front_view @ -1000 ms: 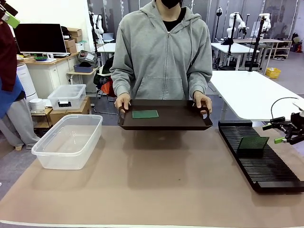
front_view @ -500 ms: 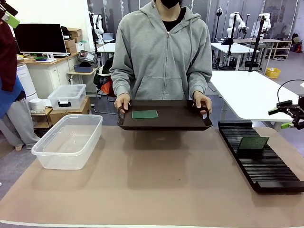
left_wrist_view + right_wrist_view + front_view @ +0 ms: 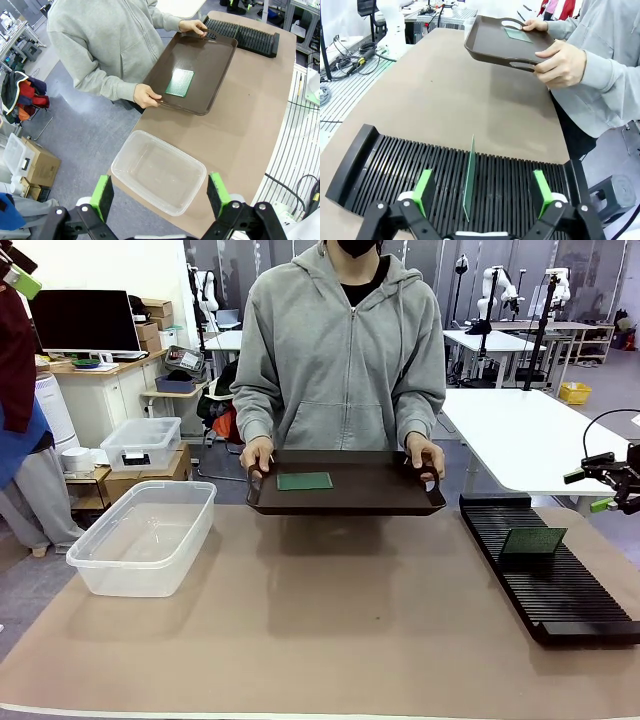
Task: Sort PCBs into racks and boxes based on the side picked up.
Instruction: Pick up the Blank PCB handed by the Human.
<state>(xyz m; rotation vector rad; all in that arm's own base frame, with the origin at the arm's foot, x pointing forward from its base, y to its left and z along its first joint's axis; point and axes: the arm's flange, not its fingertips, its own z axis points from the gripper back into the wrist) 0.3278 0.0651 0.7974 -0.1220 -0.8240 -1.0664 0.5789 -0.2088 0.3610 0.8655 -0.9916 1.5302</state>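
Observation:
One green PCB (image 3: 305, 481) lies flat on the dark brown tray (image 3: 380, 490) that a person holds by both handles above the far table edge; it also shows in the left wrist view (image 3: 180, 82). A second PCB (image 3: 532, 541) stands upright in a slot of the black rack (image 3: 560, 585) at the right, seen edge-on (image 3: 468, 177) in the right wrist view. My right gripper (image 3: 610, 490) hovers open off to the right of the rack, its green pads (image 3: 424, 190) spread wide. My left gripper (image 3: 160, 192) is open high above the clear box (image 3: 159, 171), which is empty (image 3: 145, 535).
The brown mat (image 3: 330, 620) covers the table between box and rack. A smaller lidded clear container (image 3: 141, 443) sits on a cardboard box behind the clear box. The person's hands (image 3: 562, 62) grip the tray handles. Other tables and a monitor stand farther back.
My right gripper has risen and drawn back to the right, away from the PCB standing in the rack. The tray and the person stay nearly still.

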